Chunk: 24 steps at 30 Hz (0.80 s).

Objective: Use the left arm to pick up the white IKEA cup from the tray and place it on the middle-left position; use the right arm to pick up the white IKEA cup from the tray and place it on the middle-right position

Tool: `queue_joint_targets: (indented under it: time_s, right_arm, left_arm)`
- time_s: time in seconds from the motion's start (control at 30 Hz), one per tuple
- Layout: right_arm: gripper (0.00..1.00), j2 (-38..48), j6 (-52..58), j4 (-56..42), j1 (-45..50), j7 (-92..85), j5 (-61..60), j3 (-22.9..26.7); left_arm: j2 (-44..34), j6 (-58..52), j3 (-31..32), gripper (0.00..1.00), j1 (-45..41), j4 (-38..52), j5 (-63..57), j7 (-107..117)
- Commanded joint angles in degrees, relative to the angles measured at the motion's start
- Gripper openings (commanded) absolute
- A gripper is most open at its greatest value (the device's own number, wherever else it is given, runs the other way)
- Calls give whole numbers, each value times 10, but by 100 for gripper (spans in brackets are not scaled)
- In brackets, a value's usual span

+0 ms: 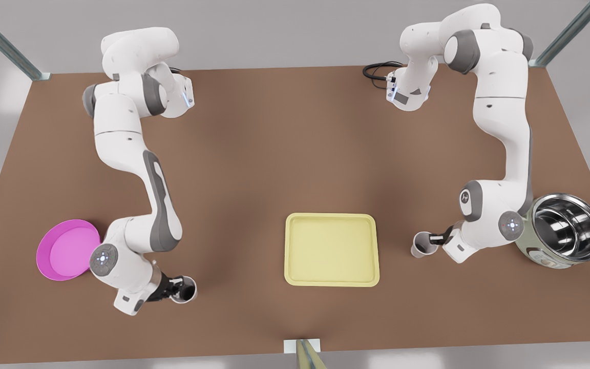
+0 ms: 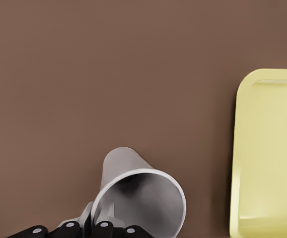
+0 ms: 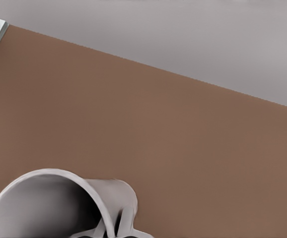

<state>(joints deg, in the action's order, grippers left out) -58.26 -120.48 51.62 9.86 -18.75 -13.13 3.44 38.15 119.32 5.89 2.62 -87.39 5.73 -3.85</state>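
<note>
Two white cups, both off the tray (image 1: pixel 332 249): left gripper (image 1: pixel 178 288) is clamping one cup (image 1: pixel 186 289) at lower left of the front view, right gripper (image 1: pixel 436 240) is clamping the other cup (image 1: pixel 421 244) at right, beside the tray.

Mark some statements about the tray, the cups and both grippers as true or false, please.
1. The tray has no cup on it. True.
2. The left gripper is open. False: it is shut on the rim of a cup, at the front view's right of the tray.
3. The right gripper holds the other cup, at the front view's left of the tray. True.
4. The pink dish lies on the tray. False: it lies on the table, beside the right arm.
5. The steel pot stands at the front view's right. True.
</note>
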Motion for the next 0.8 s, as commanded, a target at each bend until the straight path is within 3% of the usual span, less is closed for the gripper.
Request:
queue_joint_targets:
  time_s: [0.0, 0.03, 0.07, 0.1, 0.13, 0.23, 0.33, 0.43, 0.5, 0.57, 0.6, 0.63, 0.67, 0.77]
  right_arm:
    - [10, -9, -54, 0, 0, -295, -6, 0]
    - [10, -12, -56, 0, 0, -306, -22, 0]
    - [10, -21, -73, 1, 0, -314, -29, 0]
    - [10, -26, -76, 1, 0, -314, -30, 0]
    - [10, -31, -76, 2, 0, -314, -31, 0]
    - [10, -34, -93, 9, 1, -313, -31, -1]
    - [11, -37, -102, 9, 1, -313, -43, -3]
    - [24, -37, -102, 9, 1, -312, -47, -3]
    - [27, -37, -102, 9, 1, -308, -47, -3]
    - [28, -37, -102, 9, 2, -306, -47, -3]
    - [29, -37, -102, 9, 2, -306, -47, -4]
    - [29, -37, -102, 9, 2, -306, -47, -4]
    - [29, -37, -102, 9, 2, -306, -47, -4]
    - [31, -35, -102, 9, 2, -306, -47, -3]
  left_arm:
    - [2, -2, 0, 0, 1, 0, 22, -83]
    - [2, -2, 0, 5, 1, 0, 22, -83]
    - [2, -2, 0, 38, 1, 0, 21, -84]
    - [2, -1, 0, 92, 2, 0, 21, -84]
    - [2, -1, 0, 100, 1, 0, 21, -84]
    - [0, -2, 0, 100, -1, 4, 20, -79]
    - [-36, -92, -1, 100, -2, 25, 14, -72]
    - [-46, -252, -2, 100, 0, 141, 16, -1]
    - [-64, -248, 0, 100, -45, 197, -43, 109]
    - [-92, -238, 1, 100, -43, 197, -42, 83]
    - [-148, -254, -6, 100, -28, 185, -41, 46]
    - [-219, -237, -9, 100, -14, 78, -39, 46]
    - [-236, -193, -8, 100, -5, 29, -39, 40]
    - [-224, -195, -2, 100, -17, 47, -44, 41]
